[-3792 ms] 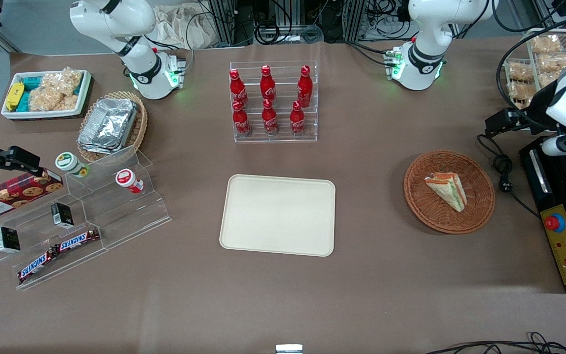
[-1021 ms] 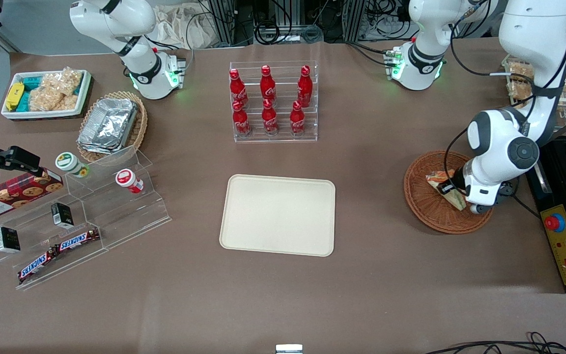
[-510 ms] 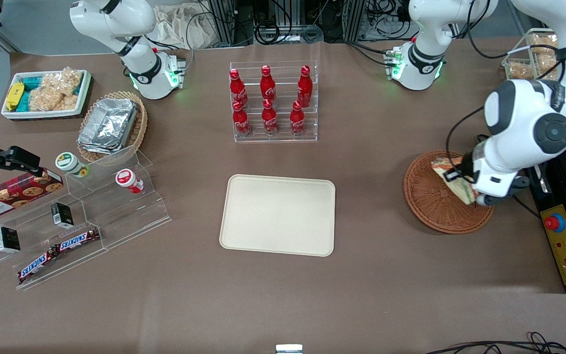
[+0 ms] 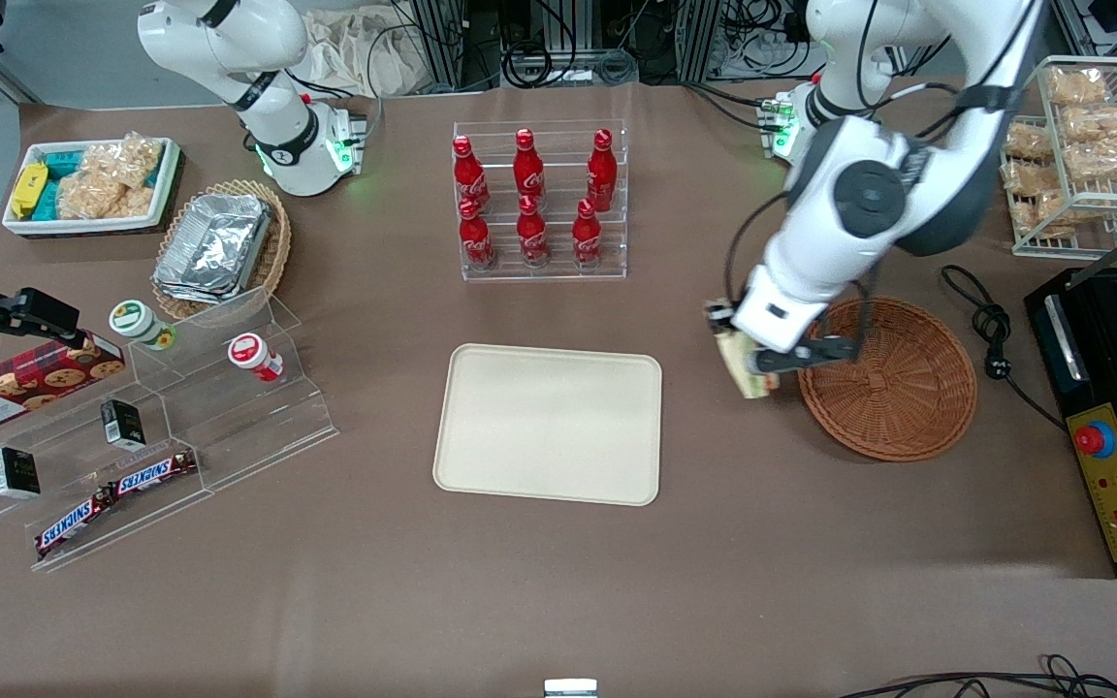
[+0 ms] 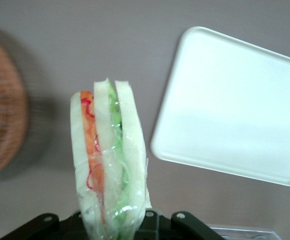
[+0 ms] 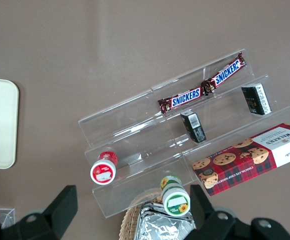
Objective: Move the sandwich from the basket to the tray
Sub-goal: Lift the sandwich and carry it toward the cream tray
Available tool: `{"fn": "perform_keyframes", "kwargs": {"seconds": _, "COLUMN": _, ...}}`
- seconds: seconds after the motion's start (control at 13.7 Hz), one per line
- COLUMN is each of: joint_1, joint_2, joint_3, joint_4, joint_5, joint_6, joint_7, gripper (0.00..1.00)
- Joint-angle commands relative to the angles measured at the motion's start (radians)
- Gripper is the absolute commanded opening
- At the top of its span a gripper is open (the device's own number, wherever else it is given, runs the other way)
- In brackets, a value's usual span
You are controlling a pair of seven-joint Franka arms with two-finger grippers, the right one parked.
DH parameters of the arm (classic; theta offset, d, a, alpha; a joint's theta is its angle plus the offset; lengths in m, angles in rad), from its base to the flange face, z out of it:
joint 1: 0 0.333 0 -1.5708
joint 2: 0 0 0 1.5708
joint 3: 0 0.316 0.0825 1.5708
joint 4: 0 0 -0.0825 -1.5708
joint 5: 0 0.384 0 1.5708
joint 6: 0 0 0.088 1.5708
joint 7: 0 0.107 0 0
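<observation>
My left gripper point(image 4: 750, 361) is shut on the sandwich point(image 4: 742, 363) and holds it in the air above the bare table, between the reddish-brown wicker basket point(image 4: 893, 383) and the cream tray point(image 4: 549, 424). In the left wrist view the sandwich point(image 5: 107, 150) stands on end in clear wrap, with pale bread, orange and green layers, its lower end between my gripper's point(image 5: 116, 225) fingers. The tray point(image 5: 235, 105) and the basket's rim point(image 5: 2, 125) show to either side of it. The basket holds nothing.
A clear rack of red cola bottles point(image 4: 539, 199) stands farther from the camera than the tray. A wire rack of snack bags point(image 4: 1082, 145) and a black appliance point(image 4: 1116, 417) stand at the working arm's end. A clear stepped shelf with snacks point(image 4: 161, 427) stands toward the parked arm's end.
My gripper has lifted the sandwich out of the basket and carried it sideways toward the tray. The basket is now bare.
</observation>
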Motion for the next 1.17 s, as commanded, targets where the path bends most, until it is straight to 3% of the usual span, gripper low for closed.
{"fn": "perform_keyframes", "kwargs": {"seconds": 0.0, "joint_1": -0.087, "joint_2": 0.113, "joint_3": -0.004, "joint_4": 0.043, "joint_5": 0.014, "joint_6": 0.118, "joint_7": -0.017, "gripper": 0.0}}
{"fn": "perform_keyframes", "kwargs": {"seconds": 0.44, "joint_1": -0.146, "joint_2": 0.275, "joint_3": -0.004, "joint_4": 0.098, "joint_5": 0.196, "joint_6": 0.181, "joint_7": -0.077, "gripper": 0.0}}
{"fn": "perform_keyframes", "kwargs": {"seconds": 0.73, "joint_1": -0.146, "joint_2": 0.435, "joint_3": -0.004, "joint_4": 0.166, "joint_5": 0.412, "joint_6": 0.261, "joint_7": -0.073, "gripper": 0.0}}
{"fn": "perform_keyframes", "kwargs": {"seconds": 1.02, "joint_1": -0.143, "joint_2": 0.506, "joint_3": 0.0, "joint_4": 0.181, "joint_5": 0.462, "joint_6": 0.318, "joint_7": -0.053, "gripper": 0.0}}
{"fn": "perform_keyframes", "kwargs": {"seconds": 1.09, "joint_1": -0.146, "joint_2": 0.512, "joint_3": 0.0, "joint_4": 0.187, "joint_5": 0.463, "joint_6": 0.321, "joint_7": -0.047, "gripper": 0.15}}
